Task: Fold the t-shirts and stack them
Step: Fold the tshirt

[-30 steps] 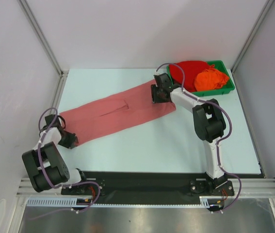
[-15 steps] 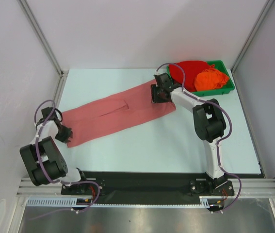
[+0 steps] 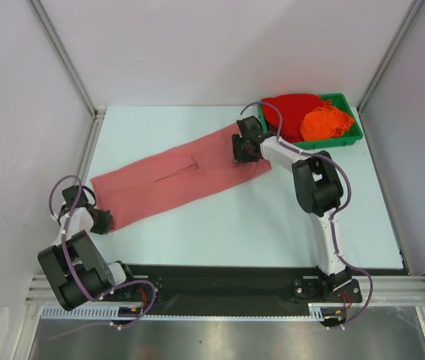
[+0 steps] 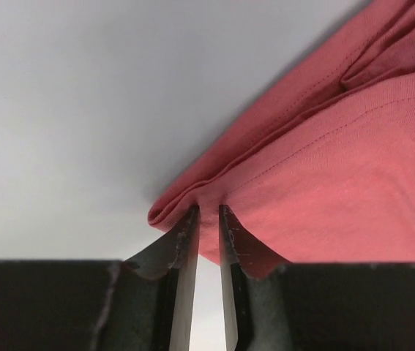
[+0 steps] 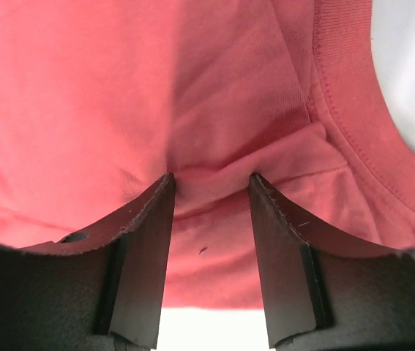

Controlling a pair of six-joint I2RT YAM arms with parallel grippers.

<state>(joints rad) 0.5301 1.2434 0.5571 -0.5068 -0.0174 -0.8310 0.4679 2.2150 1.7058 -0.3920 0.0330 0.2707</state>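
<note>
- The salmon t-shirt (image 3: 175, 176) lies on the table (image 3: 234, 225) as one long flat band. In my overhead view it runs from the 8 o'clock side up towards 1 o'clock, with a short crease near its middle.
- At the band's 8 o'clock end, the left gripper (image 3: 101, 220) sits right at the cloth's corner.
- On the left wrist feed, the left gripper (image 4: 207, 212) has its fingers (image 4: 187, 241) drawn almost together, leaving only a thin slot. The folded, stitched hem of the salmon t-shirt (image 4: 339, 168) is nipped at their tips (a small bite, just the corner).
- At the opposite end, the right gripper (image 3: 240, 150) rests on the cloth near its 1 o'clock edge.
- On the right wrist feed, the right gripper (image 5: 211, 179) has its jaws partway apart. They press in on a raised pucker of the salmon t-shirt (image 5: 83, 95) bunched between the tips, and the ribbed collar band curves past at 2 o'clock.
- The red t-shirt (image 3: 291, 109) lies heaped in the green tray (image 3: 353, 137) at the table's 1 o'clock corner.
- The orange t-shirt (image 3: 324, 124) is crumpled against it on the 3 o'clock side, in the same tray.
- Neither of those two touches the salmon band; the tray's wall lies between them.
</note>
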